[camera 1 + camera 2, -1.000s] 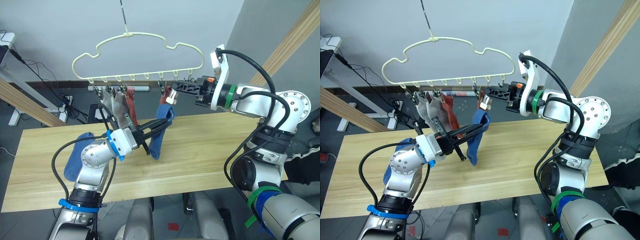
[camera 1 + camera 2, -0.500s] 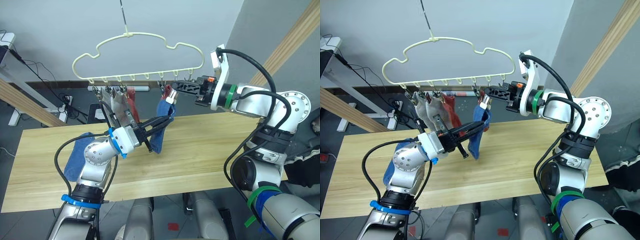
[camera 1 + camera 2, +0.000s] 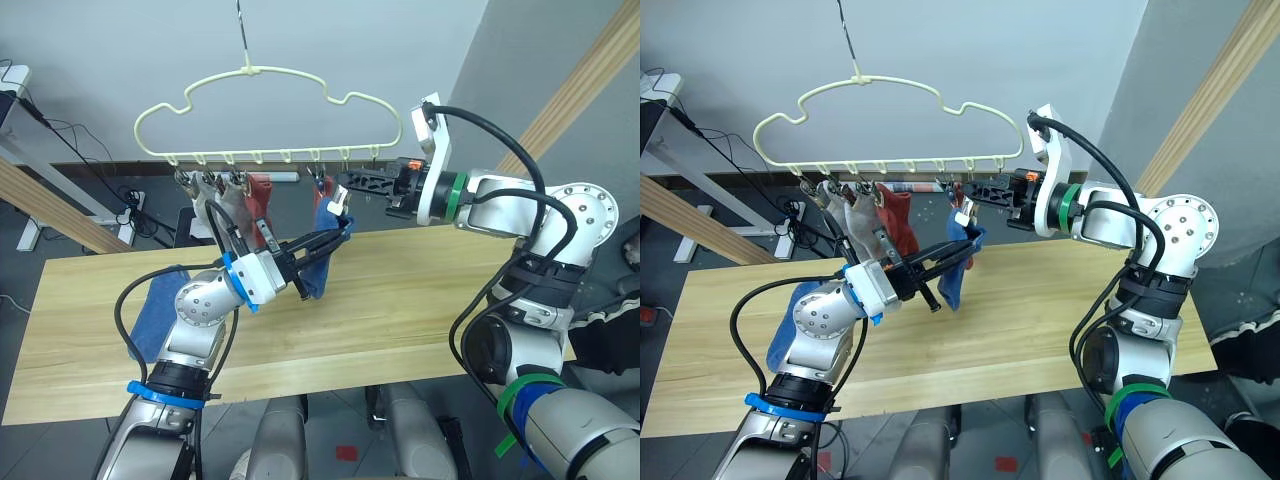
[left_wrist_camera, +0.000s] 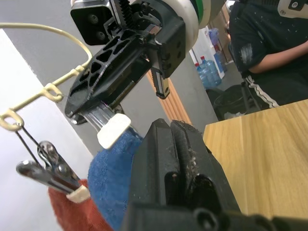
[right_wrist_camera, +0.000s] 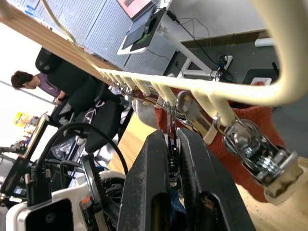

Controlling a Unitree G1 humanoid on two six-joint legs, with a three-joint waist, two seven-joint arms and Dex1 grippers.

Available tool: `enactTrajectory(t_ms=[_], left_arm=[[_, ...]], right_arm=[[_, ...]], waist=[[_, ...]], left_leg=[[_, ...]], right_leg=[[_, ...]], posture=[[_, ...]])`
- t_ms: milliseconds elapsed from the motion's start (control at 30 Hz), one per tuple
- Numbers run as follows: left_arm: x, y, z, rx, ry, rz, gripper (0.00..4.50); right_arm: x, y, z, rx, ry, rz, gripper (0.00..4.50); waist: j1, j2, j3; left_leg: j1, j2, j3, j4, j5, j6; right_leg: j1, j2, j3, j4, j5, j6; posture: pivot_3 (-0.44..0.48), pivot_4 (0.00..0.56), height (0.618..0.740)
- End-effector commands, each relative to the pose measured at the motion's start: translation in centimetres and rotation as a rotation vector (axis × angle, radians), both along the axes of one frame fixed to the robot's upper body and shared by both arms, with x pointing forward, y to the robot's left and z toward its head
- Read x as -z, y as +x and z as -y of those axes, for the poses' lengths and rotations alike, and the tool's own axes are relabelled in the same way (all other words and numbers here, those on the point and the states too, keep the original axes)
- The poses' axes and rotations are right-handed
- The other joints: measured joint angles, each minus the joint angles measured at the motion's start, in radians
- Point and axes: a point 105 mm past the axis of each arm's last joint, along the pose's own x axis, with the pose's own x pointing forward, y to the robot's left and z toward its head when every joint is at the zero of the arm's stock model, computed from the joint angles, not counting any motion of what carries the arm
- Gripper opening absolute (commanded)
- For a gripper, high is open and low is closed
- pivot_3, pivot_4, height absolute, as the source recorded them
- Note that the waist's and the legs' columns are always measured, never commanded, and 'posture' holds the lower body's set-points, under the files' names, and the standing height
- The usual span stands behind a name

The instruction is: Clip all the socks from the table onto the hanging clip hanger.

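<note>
The pale-yellow clip hanger [image 3: 270,72] hangs over the back of the table [image 3: 420,290]. Two grey socks [image 3: 215,205] and a rust-red sock [image 3: 262,193] hang from its left clips. My left gripper [image 3: 343,236] is shut on a blue sock [image 3: 322,262] and holds its top edge just under a clip [image 3: 335,200]. My right gripper [image 3: 345,182] is shut on that clip; the left wrist view shows the clip's white pad [image 4: 113,132] touching the blue sock [image 4: 113,178]. A second blue sock [image 3: 155,305] lies on the table at the left.
Slanted wooden beams stand at the left [image 3: 50,205] and the right [image 3: 580,85]. Cables and a power strip [image 3: 125,200] lie on the floor behind the table. A seated person [image 4: 269,53] is beyond the table's end.
My left gripper has held the blue sock nearly still. The hanger and my right gripper on the clip have swung slightly left.
</note>
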Motion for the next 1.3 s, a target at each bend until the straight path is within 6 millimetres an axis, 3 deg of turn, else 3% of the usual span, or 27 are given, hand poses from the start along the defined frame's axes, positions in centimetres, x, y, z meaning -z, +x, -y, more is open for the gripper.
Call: enactTrajectory(t_ms=[33,167,467,600,700,767,867,1000,1200,1300], left_arm=[[-0.9,-0.4,0.3,0.013,-0.019,0.046,0.02],[-0.9,-0.5,0.4,0.014,-0.021,0.048,0.00],[-1.1,-0.1,0.6,0.013,-0.025,0.038,0.00],[-0.8,0.7,0.5,0.004,-0.025,0.006,0.00],[-0.5,1.5,0.8,0.014,-0.050,-0.050,0.00],[-0.5,2.2,1.0,0.023,-0.087,-0.114,0.52],[-0.2,3.1,0.4,0.017,-0.127,-0.218,1.30],[-0.2,3.4,-0.5,0.008,-0.175,-0.320,2.50],[-0.6,2.4,-4.0,-0.051,-0.234,-0.466,4.30],[-0.9,0.3,-5.9,-0.018,-0.277,-0.615,4.46]], right_arm=[[0.1,-0.5,0.2,-0.009,-0.030,0.032,0.03],[0.0,-0.4,0.2,-0.008,-0.031,0.043,1.18],[-0.6,-1.0,1.7,-0.003,-0.030,0.081,4.40],[-0.6,-1.3,3.3,0.040,-0.065,0.114,4.48],[-0.2,-2.0,5.5,0.081,-0.087,0.137,4.48],[0.1,-2.5,7.0,0.132,-0.136,0.173,4.50],[0.8,-2.9,7.5,0.213,-0.197,0.234,4.50],[1.9,-3.2,7.0,0.258,-0.214,0.268,4.50],[3.3,-2.4,7.2,0.399,-0.296,0.363,4.50],[3.3,-1.9,6.9,0.489,-0.332,0.471,4.50]], waist=[[0.000,0.000,0.000],[0.000,0.000,0.000],[0.000,0.000,0.000],[-0.001,0.000,0.000],[-0.003,0.000,0.000],[-0.004,0.000,0.000],[-0.014,-0.001,-0.001],[-0.045,-0.001,-0.001],[-0.059,-0.001,-0.001],[-0.058,-0.001,-0.001]], left_leg=[[0.000,0.000,0.000,0.000,0.000,0.000],[0.000,0.000,0.000,0.000,0.000,0.000],[0.000,0.000,0.000,0.000,0.000,0.000],[0.000,0.000,0.000,0.000,0.000,0.000],[0.000,0.000,0.000,0.000,0.000,0.000],[-0.001,0.000,0.000,0.001,0.000,0.000],[-0.001,0.000,0.000,0.001,0.000,0.000],[0.000,0.000,0.000,0.001,0.000,0.000],[0.002,0.003,0.001,0.001,0.000,0.000],[0.003,0.004,0.001,0.001,0.001,0.000]], right_leg=[[0.000,0.000,0.000,0.000,0.000,0.000],[0.000,0.000,0.000,0.000,0.000,0.000],[0.000,0.000,0.000,0.000,0.000,0.000],[0.000,0.000,0.000,0.000,0.000,0.000],[0.000,0.000,0.000,0.000,0.000,0.000],[0.000,0.000,-0.001,0.000,0.000,0.000],[0.000,-0.001,-0.001,0.000,0.000,0.000],[0.000,0.000,-0.001,0.001,0.000,0.000],[0.000,0.004,0.001,0.003,-0.002,0.004],[0.000,0.005,0.002,0.003,-0.003,0.005]], posture=[[-0.021,0.351,0.740],[-0.019,0.348,0.740],[-0.042,0.337,0.740],[-0.068,0.332,0.740],[-0.110,0.321,0.740],[-0.125,0.316,0.740],[-0.138,0.304,0.740],[-0.142,0.308,0.740],[-0.116,0.321,0.740],[-0.076,0.348,0.740]])
